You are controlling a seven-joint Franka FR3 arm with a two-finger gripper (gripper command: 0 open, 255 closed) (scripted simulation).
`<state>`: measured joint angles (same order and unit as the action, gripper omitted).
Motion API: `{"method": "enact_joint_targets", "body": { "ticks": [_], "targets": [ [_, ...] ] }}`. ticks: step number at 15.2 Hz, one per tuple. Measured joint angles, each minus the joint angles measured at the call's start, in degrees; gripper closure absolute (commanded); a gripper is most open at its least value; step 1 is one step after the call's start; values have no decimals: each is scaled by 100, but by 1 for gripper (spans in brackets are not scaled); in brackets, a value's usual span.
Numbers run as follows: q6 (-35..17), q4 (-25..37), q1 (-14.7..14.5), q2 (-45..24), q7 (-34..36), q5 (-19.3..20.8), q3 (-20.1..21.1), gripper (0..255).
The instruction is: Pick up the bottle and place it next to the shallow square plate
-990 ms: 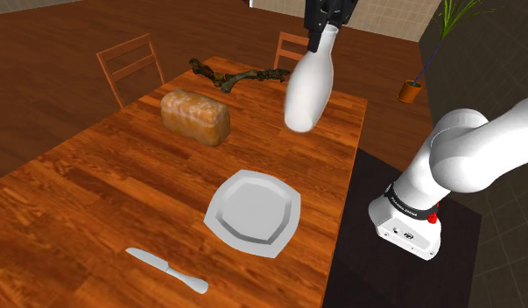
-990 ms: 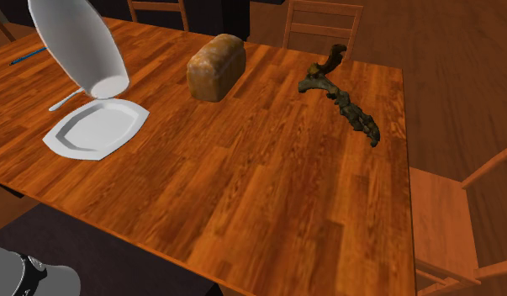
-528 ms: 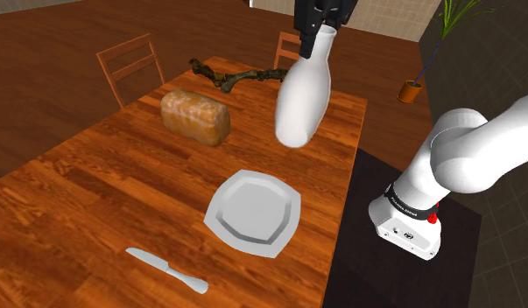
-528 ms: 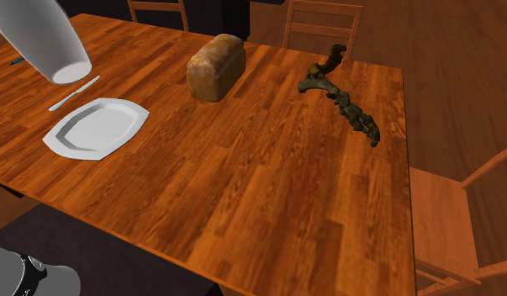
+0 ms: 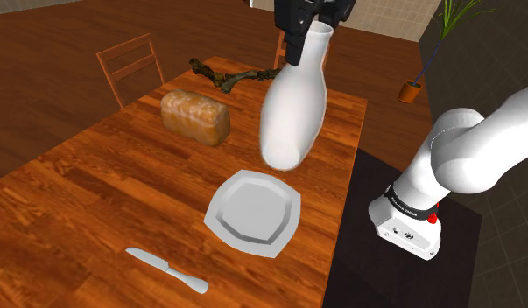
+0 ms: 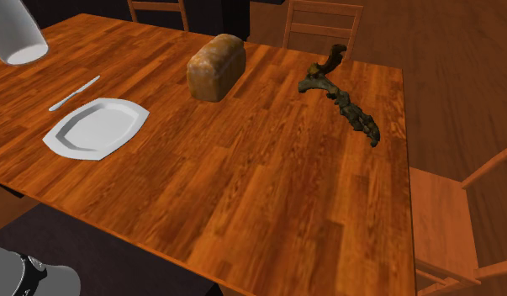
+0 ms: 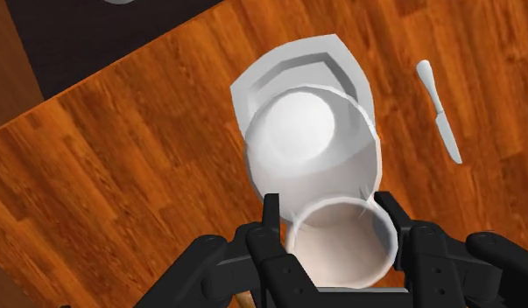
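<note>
Knife (image 5: 165, 269) lies flat by the near edge of the tabletop (image 5: 95, 188). White shallow square plate (image 5: 253, 212) sits just past it, close to the tabletop edge on the stand's side, apart from the knife. White bottle (image 5: 294, 114) is in the air above the tabletop, off the surface, over the plate's far side, tilted a little with the base down and the neck up. Black end effector (image 7: 332, 214) is closed on the bottle's neck just under the open mouth, one finger on each side and both touching it. Brown bread loaf (image 5: 195, 115) is further back, mid tabletop. Dark twisted branch (image 5: 231, 77) lies along the far edge. Wooden chair (image 5: 130, 66) stands beyond the far corner.
</note>
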<state>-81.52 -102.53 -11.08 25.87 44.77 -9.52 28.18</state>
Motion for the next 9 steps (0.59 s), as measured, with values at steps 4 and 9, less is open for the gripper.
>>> {"method": "enact_joint_targets", "body": {
  "ticks": [4, 9],
  "targets": [
    [221, 726, -26, -474, 674, 55, 569, 255],
    [530, 1930, -84, -1473, 1747, 480, 1543, 255]
  ]
}}
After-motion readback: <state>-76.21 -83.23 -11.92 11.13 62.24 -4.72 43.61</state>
